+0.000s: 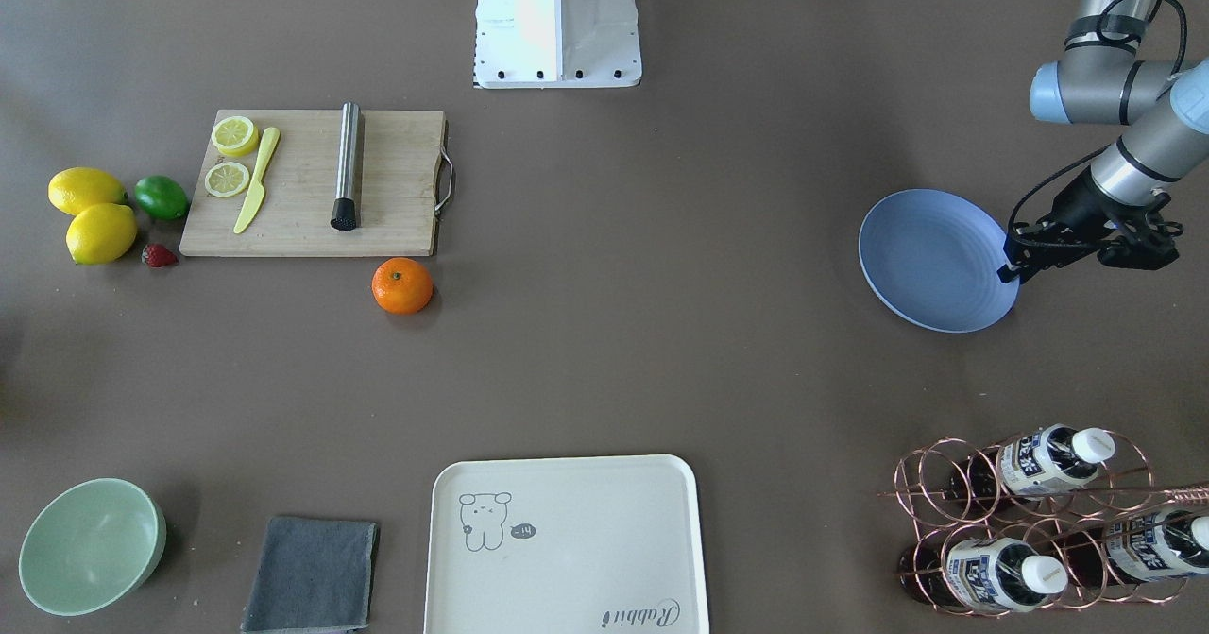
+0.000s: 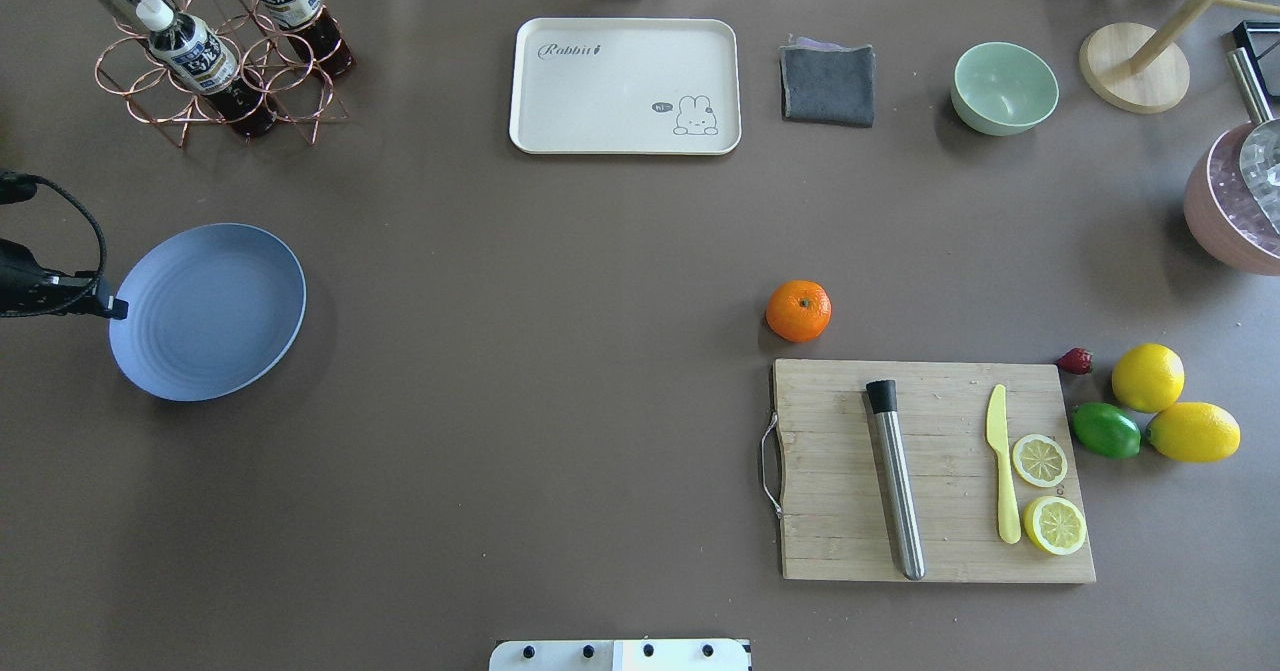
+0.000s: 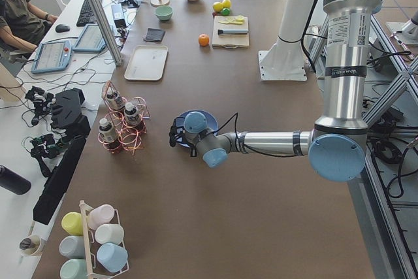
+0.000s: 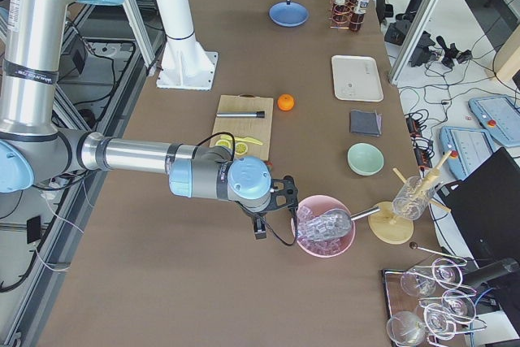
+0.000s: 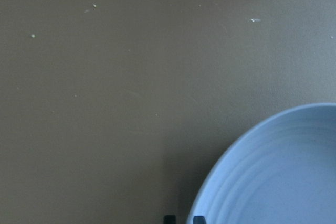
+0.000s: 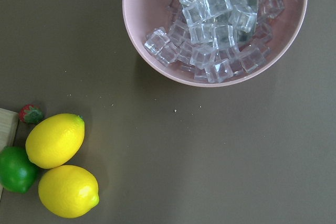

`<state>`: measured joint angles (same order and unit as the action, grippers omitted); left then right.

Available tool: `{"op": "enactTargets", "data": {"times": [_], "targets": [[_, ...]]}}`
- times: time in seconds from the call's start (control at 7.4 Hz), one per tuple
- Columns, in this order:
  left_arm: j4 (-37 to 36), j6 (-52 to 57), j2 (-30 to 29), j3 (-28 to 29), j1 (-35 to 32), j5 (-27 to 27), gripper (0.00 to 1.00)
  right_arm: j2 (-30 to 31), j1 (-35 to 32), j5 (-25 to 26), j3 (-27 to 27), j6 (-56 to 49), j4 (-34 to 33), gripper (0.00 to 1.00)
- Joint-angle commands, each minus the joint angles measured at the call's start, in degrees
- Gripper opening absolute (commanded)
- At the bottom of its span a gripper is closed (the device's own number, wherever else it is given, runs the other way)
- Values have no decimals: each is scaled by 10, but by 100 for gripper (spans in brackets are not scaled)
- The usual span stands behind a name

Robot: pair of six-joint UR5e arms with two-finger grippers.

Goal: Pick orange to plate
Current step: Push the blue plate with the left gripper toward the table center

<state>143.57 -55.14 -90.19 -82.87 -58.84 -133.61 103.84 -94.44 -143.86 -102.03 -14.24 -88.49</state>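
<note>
Orange (image 2: 798, 311) untouched, just beside cutting board's (image 2: 930, 471) far edge. Left gripper (image 1: 1011, 271) at plate (image 2: 207, 311) rim, fingers clenched on it; right gripper (image 4: 264, 221): cannot tell. I'd descend vertically, straddling the orange, clear of the board.

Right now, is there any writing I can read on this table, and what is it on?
"Rabbit": script on the tray, beside a drawn bunny.
Speech bubble by the bunny: too small to read.
Bottles: label characters too blurred to read.

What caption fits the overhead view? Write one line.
Orange beside the cutting board, far from the empty blue plate at the left tool.
</note>
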Motion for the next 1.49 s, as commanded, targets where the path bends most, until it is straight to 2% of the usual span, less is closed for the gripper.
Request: {"op": "enactTargets", "data": {"times": [0.0, 0.14, 0.27, 0.41, 0.54, 0.68, 0.95, 1.08, 1.35], "targets": [[-34, -9, -14, -40, -18, -46, 0, 0, 0, 0, -2, 0, 1, 100], [-76, -74, -22, -94, -15, -43, 0, 2, 0, 1, -2, 0, 2, 100], [-114, -155, -54, -146, -8, -39, 0, 3, 0, 1, -2, -1, 2, 100], [-128, -234, -75, -173, 39, -11, 0, 3, 0, 1, 0, -1, 2, 100], [-133, -310, -108, -201, 94, 57, 0, -1, 0, 0, -2, -1, 2, 100], [-175, -349, -134, -223, 157, 123, 0, -6, 6, -3, -5, 0, 2, 100], [-331, -388, -250, -224, 257, 229, 0, -15, 47, -5, -37, 43, 2, 100], [-333, -397, -258, -217, 325, 303, 0, -20, 72, -6, -61, 94, 2, 100], [-322, -400, -281, -178, 339, 325, 0, -73, 130, -8, -80, 223, 2, 100]]}}
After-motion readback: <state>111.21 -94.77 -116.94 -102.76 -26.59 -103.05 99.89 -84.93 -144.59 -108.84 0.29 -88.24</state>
